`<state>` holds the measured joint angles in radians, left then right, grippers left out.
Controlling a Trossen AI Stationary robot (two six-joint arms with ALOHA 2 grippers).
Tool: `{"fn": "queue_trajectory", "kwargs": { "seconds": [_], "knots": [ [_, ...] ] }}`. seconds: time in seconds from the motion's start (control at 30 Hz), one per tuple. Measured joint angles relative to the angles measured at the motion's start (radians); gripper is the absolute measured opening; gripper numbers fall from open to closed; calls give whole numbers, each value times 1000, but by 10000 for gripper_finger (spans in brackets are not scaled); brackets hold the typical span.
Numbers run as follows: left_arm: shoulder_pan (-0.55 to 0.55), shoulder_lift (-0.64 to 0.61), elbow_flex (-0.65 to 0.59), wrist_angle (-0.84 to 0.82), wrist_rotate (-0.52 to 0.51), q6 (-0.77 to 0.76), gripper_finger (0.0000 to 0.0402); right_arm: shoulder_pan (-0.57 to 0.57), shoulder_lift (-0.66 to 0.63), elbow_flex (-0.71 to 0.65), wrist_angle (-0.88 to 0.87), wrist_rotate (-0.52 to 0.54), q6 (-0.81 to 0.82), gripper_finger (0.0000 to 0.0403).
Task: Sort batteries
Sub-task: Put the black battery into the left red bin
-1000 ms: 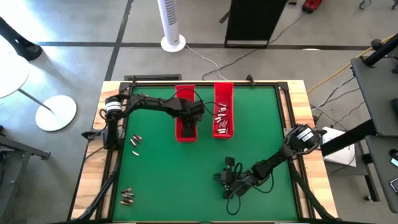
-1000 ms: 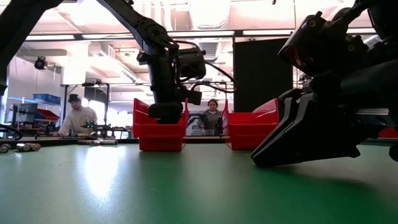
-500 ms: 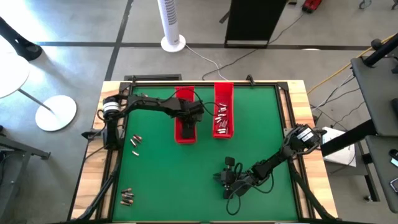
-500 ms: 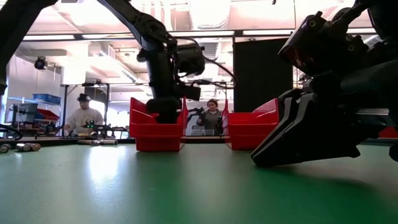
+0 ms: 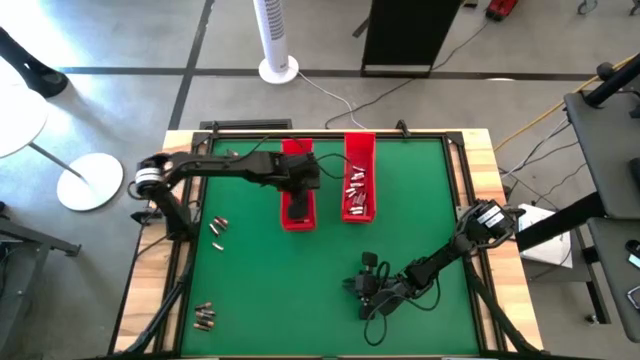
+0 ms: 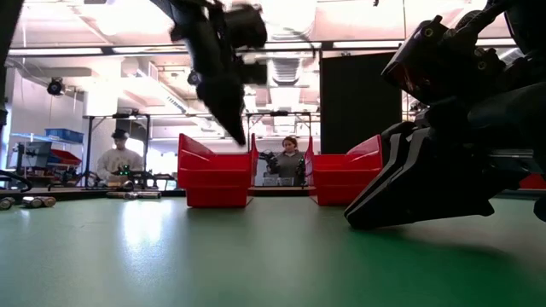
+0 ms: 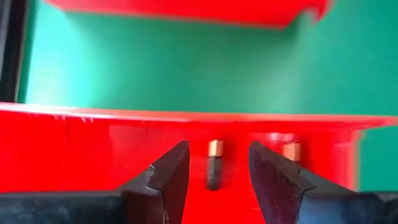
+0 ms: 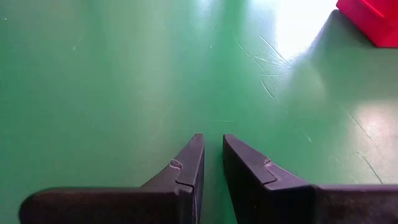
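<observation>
**Left gripper open above left tray; right arm parked**

The left gripper (image 7: 214, 171) hangs over the left red tray (image 5: 297, 218), fingers apart and holding nothing. A dark, copper-capped battery (image 7: 214, 164) lies on the tray floor between them; a second battery (image 7: 291, 151) lies at 3 o'clock of it. The right red tray (image 5: 360, 188) holds a pile of batteries (image 5: 355, 192). Loose batteries (image 5: 217, 226) lie at 9 o'clock of the trays, more (image 5: 204, 317) toward 7 o'clock. The right gripper (image 8: 212, 163) rests on the green mat (image 5: 260, 290) at 5 o'clock, fingers nearly together, empty.
</observation>
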<state>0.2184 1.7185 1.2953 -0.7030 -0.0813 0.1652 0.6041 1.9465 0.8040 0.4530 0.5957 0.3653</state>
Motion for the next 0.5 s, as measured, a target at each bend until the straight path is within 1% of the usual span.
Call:
{"fn": "queue_trajectory", "kwargs": {
  "seconds": [0.2,0.3,0.5],
  "knots": [
    [-67,-141,1,-49,93,-111,146,0,0,0,0,0,0,52],
    [-112,-202,2,-124,128,-200,146,0,0,0,0,0,0,52],
    [-227,-287,-10,-302,130,-377,146,0,0,0,0,0,1,52]
  ]
}}
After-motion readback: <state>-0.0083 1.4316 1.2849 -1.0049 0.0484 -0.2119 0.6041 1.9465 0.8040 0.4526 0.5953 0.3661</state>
